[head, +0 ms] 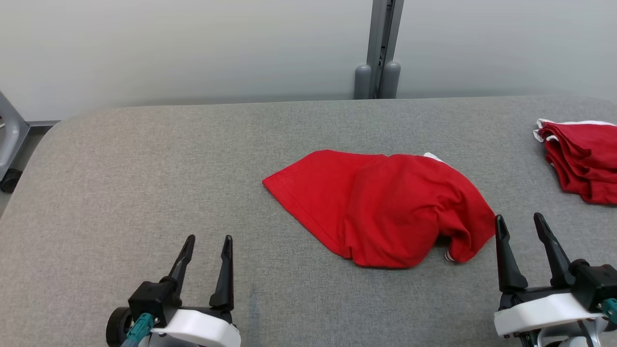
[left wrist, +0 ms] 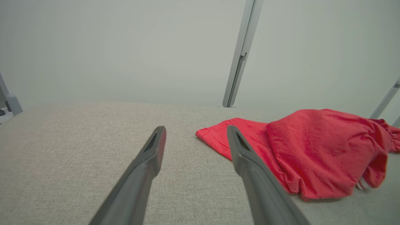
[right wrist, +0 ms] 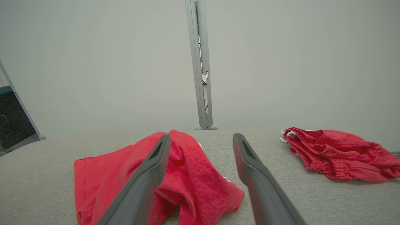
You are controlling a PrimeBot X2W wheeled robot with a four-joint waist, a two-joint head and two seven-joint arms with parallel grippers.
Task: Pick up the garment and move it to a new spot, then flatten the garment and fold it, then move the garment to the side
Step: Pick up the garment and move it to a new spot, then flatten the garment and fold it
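A crumpled red garment (head: 385, 207) with a bit of white trim lies on the grey table, a little right of centre. In the left wrist view the garment (left wrist: 312, 150) is to the right of the fingers; in the right wrist view the garment (right wrist: 187, 175) sits left of centre, partly behind one finger. My left gripper (head: 208, 241) stands open near the table's front left, well clear of the cloth. Just off the garment's lower right corner, my right gripper (head: 520, 221) is open and holds nothing.
A second pile of red cloth (head: 583, 159) with a white edge lies at the table's right edge; it also shows as red cloth (right wrist: 337, 156) in the right wrist view. A grey post (head: 381, 48) rises behind the table's far edge. A caster and frame (head: 9, 144) stand off the left end.
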